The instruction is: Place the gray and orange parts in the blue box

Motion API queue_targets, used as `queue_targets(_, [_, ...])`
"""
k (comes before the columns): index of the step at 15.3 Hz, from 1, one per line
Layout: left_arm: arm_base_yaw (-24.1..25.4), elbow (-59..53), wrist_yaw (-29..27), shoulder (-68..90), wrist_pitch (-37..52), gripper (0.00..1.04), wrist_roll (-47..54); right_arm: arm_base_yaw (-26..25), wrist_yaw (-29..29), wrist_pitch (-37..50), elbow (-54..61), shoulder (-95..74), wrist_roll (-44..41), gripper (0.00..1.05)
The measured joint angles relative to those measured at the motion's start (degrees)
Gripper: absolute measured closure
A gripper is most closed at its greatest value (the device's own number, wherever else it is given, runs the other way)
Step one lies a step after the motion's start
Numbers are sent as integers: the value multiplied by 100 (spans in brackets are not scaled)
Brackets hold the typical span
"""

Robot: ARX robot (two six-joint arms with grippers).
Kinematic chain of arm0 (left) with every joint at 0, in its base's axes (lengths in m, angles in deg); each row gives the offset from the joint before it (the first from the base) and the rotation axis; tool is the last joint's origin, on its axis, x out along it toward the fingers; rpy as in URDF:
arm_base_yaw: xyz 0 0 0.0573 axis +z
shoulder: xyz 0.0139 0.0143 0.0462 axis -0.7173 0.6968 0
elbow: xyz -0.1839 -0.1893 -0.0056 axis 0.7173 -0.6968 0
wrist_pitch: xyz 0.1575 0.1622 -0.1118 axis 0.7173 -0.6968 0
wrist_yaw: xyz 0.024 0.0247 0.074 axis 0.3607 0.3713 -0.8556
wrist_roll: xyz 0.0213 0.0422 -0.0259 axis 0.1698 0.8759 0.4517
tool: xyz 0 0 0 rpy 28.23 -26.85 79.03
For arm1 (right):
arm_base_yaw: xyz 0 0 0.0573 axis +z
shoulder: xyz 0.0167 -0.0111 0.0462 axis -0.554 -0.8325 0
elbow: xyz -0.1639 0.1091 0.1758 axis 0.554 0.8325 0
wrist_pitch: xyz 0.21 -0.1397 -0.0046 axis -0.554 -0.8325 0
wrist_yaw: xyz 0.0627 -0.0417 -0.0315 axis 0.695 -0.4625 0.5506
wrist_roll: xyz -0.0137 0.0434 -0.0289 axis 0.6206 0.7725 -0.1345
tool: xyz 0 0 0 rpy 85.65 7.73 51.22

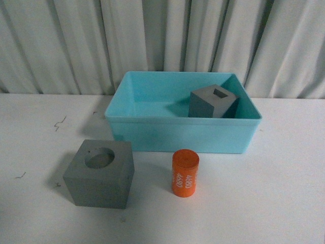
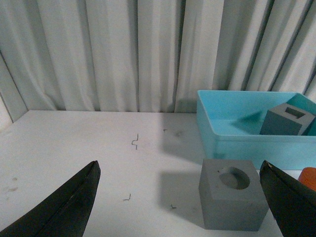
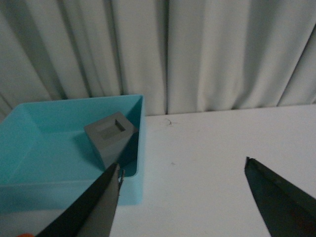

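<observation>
The gray cube with the round hole [image 2: 229,200] is sitting just ahead of the left pincer [image 2: 178,167], which is hanging open.

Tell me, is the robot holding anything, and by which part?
Nothing is held: the left gripper and right gripper are both open and empty.

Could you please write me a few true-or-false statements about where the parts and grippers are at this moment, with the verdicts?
1. The gray cube with the square hole is inside the blue box. True.
2. The orange cylinder lies on its side. False: it stands upright on the table, in front of the box.
3. The gray cube with the round hole sits on the table, outside the box. True.
4. The left gripper is shut on that cube. False: it is open and holds nothing.
</observation>
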Motion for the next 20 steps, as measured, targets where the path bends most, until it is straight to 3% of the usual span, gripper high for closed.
queue_targets(2, [0,0,2,0,0,7,0,-157,136,964,756,481,-188,55])
queue_targets(5, [0,0,2,0,0,7,0,-267,332,866,1270,1099,-271,87])
queue_targets(6, [0,0,2,0,0,7,2,-588,660,780,1460,1316,-282,100])
queue_targets(13, [0,0,2,0,0,7,0,-675,695,-127,2140,3005,-286,103])
queue_targets(14, [0,0,2,0,0,7,0,-675,695,214,2293,2977,-286,103])
queue_targets(20, [0,0,2,0,0,7,0,-675,695,-1104,2376,4260,-291,103])
